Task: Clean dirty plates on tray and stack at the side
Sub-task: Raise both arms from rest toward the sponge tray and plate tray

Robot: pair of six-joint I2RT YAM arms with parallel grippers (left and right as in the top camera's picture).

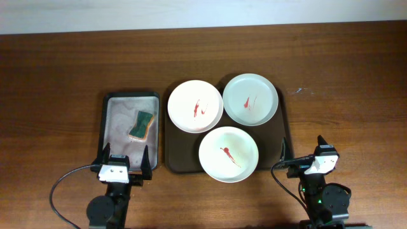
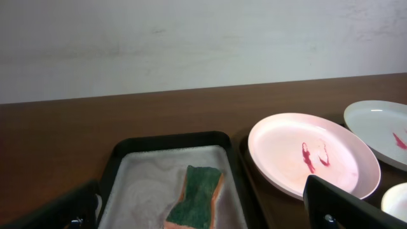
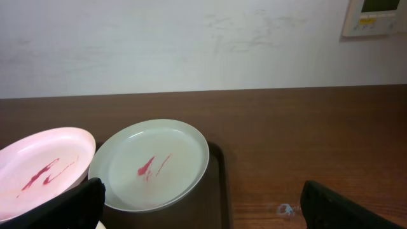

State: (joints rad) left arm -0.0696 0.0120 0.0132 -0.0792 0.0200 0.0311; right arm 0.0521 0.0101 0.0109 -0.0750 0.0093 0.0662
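The left hand [image 1: 127, 149] is released, its two fingers spread wide with nothing between them, and it hovers over the near end of the grey metal tray [image 1: 103, 127], whose long axis runs straight away from this hand. Just ahead of the fingers a green-and-orange sponge [image 1: 142, 124] lies in that tray, its length pointing away from the hand and tilted slightly to the right. The right hand [image 1: 303, 145] is likewise released and empty, fingers wide apart, above the bench [image 1: 51, 76] at the near right corner of the dark brown tray [image 1: 181, 149]. That tray sits between the two hands, touching or just beside the grey one, with its long axis running crosswise from one hand toward the other. All three plates lie flat in it. A white plate [image 1: 195, 106] is ahead and to the right of the left hand, marked with two red streaks that run roughly away from the hand. A pale mint plate [image 1: 250, 99] is ahead and to the left of the right hand, close against the first, with two short red streaks. The third plate [image 1: 228, 154], white, is nearest, level with both hands, its near edge reaching over the tray's near rim; its red smear runs diagonally, from far left to near right.
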